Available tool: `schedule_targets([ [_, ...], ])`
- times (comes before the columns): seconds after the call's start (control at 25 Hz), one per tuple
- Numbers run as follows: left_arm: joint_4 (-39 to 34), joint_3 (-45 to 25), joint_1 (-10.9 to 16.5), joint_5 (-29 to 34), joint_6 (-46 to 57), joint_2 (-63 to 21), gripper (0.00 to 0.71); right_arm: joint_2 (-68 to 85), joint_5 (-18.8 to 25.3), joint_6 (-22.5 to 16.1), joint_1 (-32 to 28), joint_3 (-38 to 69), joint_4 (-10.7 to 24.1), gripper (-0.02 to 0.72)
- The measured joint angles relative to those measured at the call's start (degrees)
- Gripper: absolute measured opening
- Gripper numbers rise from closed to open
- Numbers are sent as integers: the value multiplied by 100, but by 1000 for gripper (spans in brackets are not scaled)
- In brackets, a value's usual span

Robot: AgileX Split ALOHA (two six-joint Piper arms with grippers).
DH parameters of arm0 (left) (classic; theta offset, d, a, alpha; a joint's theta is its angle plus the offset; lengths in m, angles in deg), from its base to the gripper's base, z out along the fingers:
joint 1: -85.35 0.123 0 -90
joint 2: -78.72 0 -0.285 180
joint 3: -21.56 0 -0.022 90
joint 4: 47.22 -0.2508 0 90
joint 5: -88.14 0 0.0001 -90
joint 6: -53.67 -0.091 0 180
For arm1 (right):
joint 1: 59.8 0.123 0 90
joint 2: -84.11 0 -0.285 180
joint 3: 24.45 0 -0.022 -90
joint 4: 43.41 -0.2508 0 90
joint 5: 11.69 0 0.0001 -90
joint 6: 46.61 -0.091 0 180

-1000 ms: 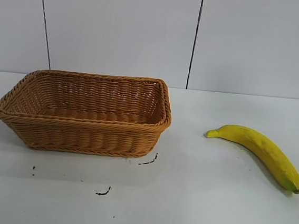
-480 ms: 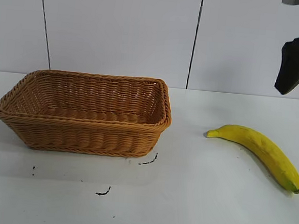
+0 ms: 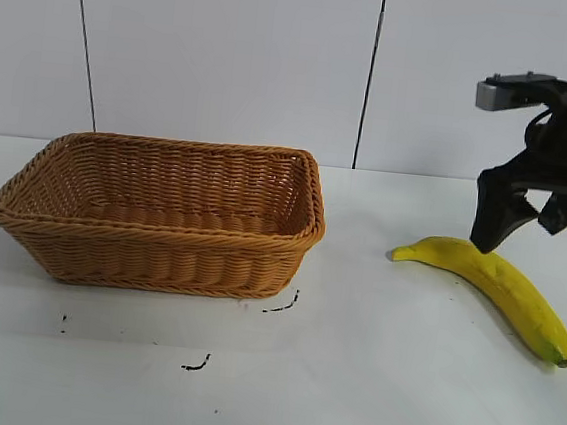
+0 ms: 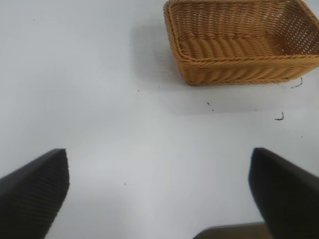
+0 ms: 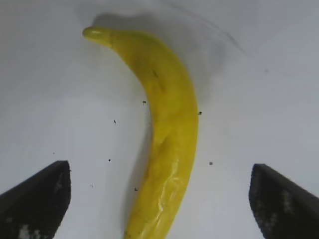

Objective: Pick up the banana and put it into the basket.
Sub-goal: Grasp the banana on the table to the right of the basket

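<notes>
The right arm was cut off at the picture's edge. Its right gripper (image 3: 523, 224) pointed down over the banana (image 3: 493, 283), fingers wide apart, holding nothing. The banana lay on the white table (image 3: 368, 381), well apart from the basket (image 3: 158, 261).

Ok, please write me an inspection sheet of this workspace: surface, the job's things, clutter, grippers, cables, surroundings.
Surface: white table, with a few small black marks in front of the basket.
Job's things: banana lying flat on the table, apart from the basket; wicker basket upright, nothing seen inside.
Clutter: nothing seen.
Grippers: right gripper open, pointing down just above the banana, not touching it; in its wrist view the banana lies between the fingers. Left gripper open over bare table, away from the basket.
Cables: a black cable loops beside the right arm's wrist.
Surroundings: pale wall panels with dark vertical seams.
</notes>
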Motion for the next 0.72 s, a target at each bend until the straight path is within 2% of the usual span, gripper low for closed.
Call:
schedule_targets([
  [0.32, 0, 0, 0, 0, 0, 0, 695, -75, -222, -135, 0, 0, 34, 696],
  [0.4, 0, 0, 0, 0, 0, 0, 695, -75, -228, -189, 0, 0, 139, 670],
  [0.6, 0, 0, 0, 0, 0, 0, 695, -75, -259, -617, 0, 0, 507, 463],
  [0.68, 0, 0, 0, 0, 0, 0, 695, -75, -259, -720, 0, 0, 605, 337],
  [0.72, 0, 0, 0, 0, 0, 0, 695, -75, -259, -742, 0, 0, 626, 315],
])
